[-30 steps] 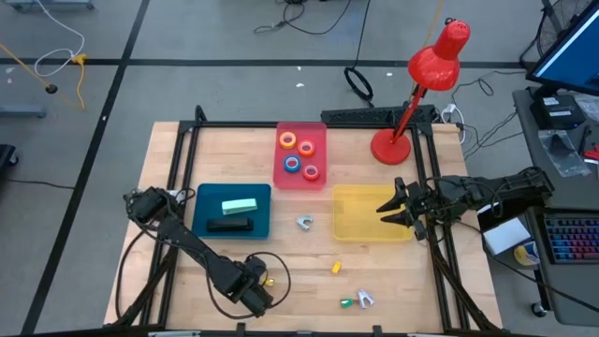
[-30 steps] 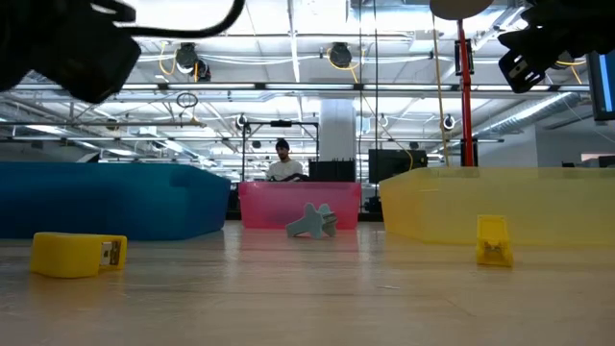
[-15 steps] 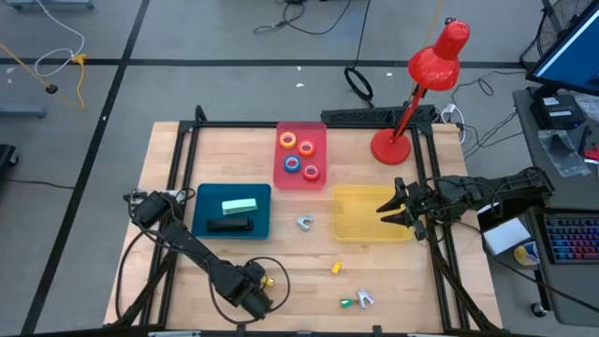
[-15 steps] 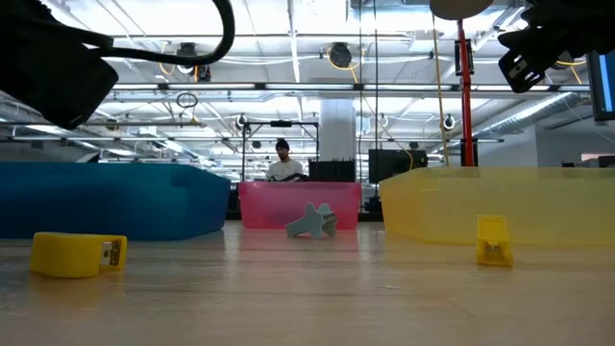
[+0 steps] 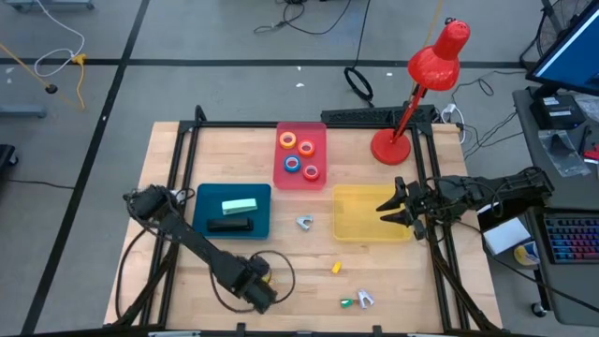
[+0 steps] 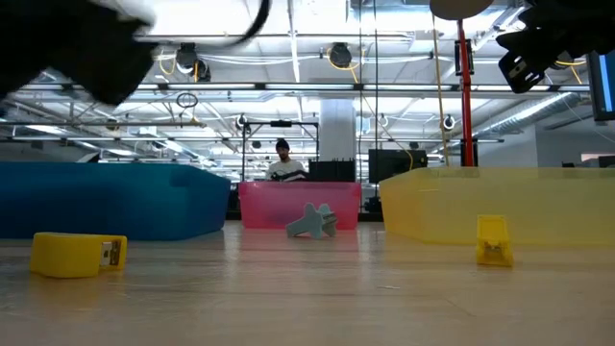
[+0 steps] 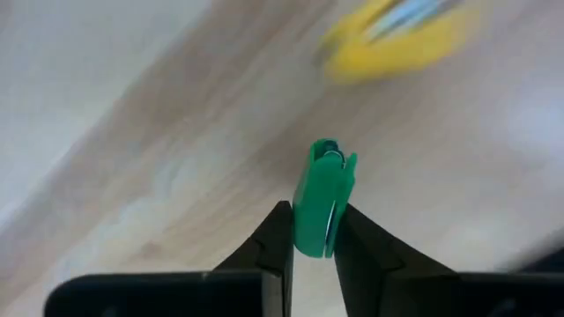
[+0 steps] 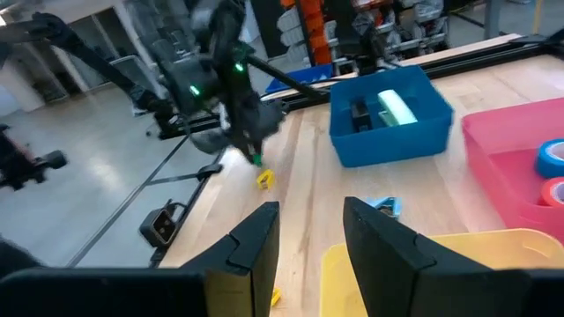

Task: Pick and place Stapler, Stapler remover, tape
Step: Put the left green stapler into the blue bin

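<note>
Four tape rolls (image 5: pixel 299 154) in pink tray (image 5: pixel 300 178), back centre of worktop (image 5: pixel 178 159). Left gripper (image 7: pixel 310 231) low at front left, jaws closed on small green staple remover (image 7: pixel 322 210), lifted above wood near yellow staple remover (image 6: pixel 77 255). Right gripper (image 8: pixel 308 227) over yellow tray (image 5: pixel 372 229), jaws part open, nothing held. Green and black staplers (image 5: pixel 231 214) in blue tray (image 5: pixel 201 229).
</note>
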`<action>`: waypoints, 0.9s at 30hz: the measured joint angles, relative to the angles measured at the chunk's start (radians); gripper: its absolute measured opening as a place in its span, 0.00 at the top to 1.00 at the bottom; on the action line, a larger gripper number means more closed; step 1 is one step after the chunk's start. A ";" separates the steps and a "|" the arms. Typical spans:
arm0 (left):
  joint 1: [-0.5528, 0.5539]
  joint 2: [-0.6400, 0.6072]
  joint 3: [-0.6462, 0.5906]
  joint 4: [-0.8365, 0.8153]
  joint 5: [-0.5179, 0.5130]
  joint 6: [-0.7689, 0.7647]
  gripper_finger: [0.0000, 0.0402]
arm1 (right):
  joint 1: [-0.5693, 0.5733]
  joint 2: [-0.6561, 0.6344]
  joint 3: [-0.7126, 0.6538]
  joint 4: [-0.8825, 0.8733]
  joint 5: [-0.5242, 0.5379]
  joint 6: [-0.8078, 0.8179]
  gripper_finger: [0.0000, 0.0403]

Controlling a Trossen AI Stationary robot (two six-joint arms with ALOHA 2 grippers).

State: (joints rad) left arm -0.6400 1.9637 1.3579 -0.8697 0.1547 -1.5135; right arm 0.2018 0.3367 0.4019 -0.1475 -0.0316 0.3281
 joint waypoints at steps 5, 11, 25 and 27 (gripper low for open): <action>0.042 -0.172 0.002 -0.101 -0.161 0.001 0.86 | 0.000 0.000 0.000 0.000 0.058 0.008 0.69; 0.145 -0.372 0.003 -0.427 -0.435 0.054 0.86 | 0.000 0.000 0.000 0.000 0.190 0.008 0.69; 0.560 -0.345 0.000 -0.389 -0.367 0.666 0.86 | 0.000 0.000 0.000 0.001 0.293 0.001 0.69; 0.583 -0.340 -0.022 -0.381 -0.348 0.696 0.86 | 0.000 0.000 0.000 0.000 0.294 0.001 0.69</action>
State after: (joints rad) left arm -0.0574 1.6241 1.3355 -1.2512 -0.1937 -0.8178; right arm 0.2020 0.3363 0.4019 -0.1471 0.2621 0.3292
